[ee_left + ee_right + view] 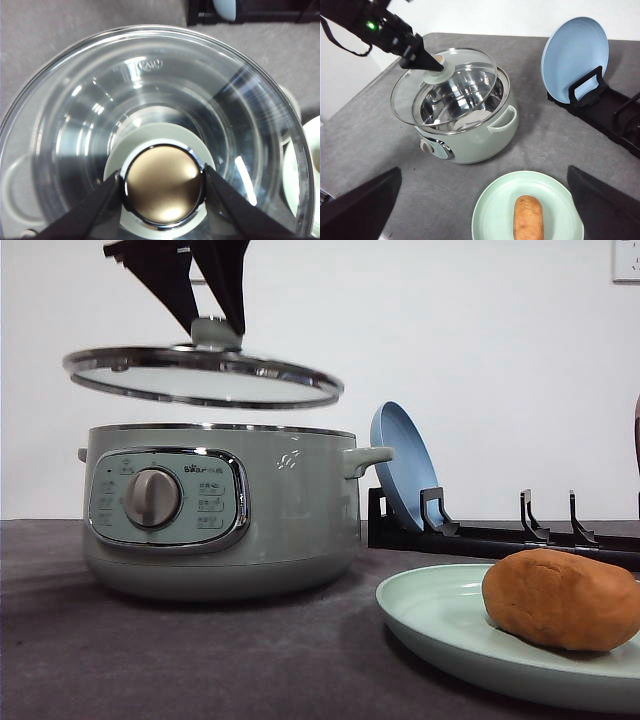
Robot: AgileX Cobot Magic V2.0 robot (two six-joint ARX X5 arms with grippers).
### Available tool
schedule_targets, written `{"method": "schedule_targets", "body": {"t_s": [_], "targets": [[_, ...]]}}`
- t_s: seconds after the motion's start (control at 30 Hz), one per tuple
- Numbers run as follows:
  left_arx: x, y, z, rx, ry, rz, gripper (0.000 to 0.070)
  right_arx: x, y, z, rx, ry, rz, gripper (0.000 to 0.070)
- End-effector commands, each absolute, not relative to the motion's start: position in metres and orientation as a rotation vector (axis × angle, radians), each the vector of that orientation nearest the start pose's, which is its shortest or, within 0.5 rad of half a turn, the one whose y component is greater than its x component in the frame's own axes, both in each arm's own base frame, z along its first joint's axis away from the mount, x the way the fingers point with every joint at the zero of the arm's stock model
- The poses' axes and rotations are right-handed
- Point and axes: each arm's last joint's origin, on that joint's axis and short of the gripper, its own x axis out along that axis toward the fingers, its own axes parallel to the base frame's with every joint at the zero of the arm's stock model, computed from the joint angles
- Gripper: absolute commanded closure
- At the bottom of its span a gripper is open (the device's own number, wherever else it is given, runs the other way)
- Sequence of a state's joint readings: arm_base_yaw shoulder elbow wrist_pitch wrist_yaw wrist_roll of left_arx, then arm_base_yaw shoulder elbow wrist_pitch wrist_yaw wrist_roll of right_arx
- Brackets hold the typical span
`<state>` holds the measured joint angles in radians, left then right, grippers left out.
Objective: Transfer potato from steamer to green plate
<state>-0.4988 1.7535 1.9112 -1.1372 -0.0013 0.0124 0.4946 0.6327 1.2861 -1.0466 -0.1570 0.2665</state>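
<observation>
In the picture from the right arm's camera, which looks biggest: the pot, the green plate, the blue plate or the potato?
Biggest to smallest, as they look there:
1. steamer
2. green plate, though it sits nearer the camera
3. blue plate
4. potato

the left arm [367,22] is finished in black, a green light and black strap are carried, and tapered black fingers [95,212] are fitted.

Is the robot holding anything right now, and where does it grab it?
Yes: the left gripper grips the glass lid by its knob. The right gripper holds nothing.
</observation>
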Motion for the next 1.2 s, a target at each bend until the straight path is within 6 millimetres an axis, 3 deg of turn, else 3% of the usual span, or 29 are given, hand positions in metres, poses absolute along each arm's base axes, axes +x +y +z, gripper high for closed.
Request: {"method": "schedule_targets", "body": {"t_s": [0.0, 0.23, 0.63, 1.17], "targets": [[0.313, -0.173, 0.385, 0.249, 0.900, -0.477, 0.0700, 0.045, 0.030, 0.423, 0.193, 0.465, 0.592, 0.0000], [0.319, -0.176, 0.372, 0.247, 0.891, -0.477, 0.0700, 0.045, 0.030, 0.423, 0.193, 0.465, 0.592, 0.0000], [0.322, -0.178, 0.370, 0.244, 0.877, -0.478, 0.0700, 0.045, 0.030, 0.423, 0.193, 0.465, 0.592, 0.0000], [0.337, -0.186, 0.352, 0.251, 0.904, -0.475, 0.0700, 0.045, 0.030, 0.423, 0.192, 0.468, 0.591, 0.0000]]}}
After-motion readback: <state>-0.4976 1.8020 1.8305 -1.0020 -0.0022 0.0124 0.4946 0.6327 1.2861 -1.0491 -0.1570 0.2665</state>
